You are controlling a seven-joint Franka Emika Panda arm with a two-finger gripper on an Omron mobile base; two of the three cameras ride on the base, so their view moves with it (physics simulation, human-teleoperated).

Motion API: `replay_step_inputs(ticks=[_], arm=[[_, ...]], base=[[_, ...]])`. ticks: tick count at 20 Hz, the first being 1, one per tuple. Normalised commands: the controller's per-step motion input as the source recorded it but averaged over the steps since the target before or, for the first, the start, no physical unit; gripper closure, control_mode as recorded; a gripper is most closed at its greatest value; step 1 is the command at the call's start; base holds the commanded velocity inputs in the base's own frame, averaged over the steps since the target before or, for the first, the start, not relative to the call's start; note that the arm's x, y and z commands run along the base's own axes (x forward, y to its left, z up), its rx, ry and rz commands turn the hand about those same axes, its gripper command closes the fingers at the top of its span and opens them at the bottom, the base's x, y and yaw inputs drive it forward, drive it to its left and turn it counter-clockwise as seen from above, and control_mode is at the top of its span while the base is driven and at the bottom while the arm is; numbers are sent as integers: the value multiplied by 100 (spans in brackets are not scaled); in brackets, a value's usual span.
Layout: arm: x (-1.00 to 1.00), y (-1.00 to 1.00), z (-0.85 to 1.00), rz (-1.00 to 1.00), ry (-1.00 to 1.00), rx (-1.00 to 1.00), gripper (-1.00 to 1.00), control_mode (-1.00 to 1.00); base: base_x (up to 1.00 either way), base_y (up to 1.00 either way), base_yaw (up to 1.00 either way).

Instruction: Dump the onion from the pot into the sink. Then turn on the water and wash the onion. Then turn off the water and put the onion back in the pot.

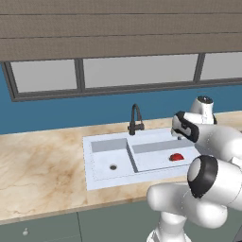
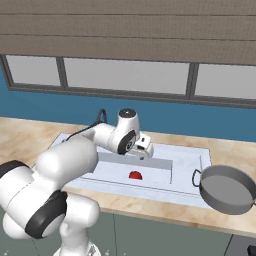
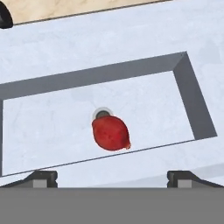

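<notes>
The small red-purple onion (image 3: 110, 133) is seen lying in the larger right basin of the white rectangular sink (image 3: 131, 43), beside its drain. The two-finger gripper (image 3: 112, 177) is held wide open above it, grasping nothing. If approached off-centre, the round bulb could be nudged and rolled away.

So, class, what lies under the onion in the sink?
The onion rests on the right basin floor, partly over the dark drain. Much of the drain is still visible.
</notes>
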Motion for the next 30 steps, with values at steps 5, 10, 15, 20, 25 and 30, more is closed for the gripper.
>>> replay_step_inputs(ticks=[5,10,15,20,25,30], arm=[[-4,0,-20,0,6,0,-100,-100],[0,0,-25,0,3,0,-100,-100],[0,0,-41,0,1,0,-100,-100],[1,0,-42,1,0,0,-100,-100],[2,0,-24,2,0,0,-100,-100],[24,0,-20,3,0,0,-100,-100]], base=[[0,0,0],[0,0,0],[0,0,0],[0,0,0],[0,0,0],[0,0,0]])
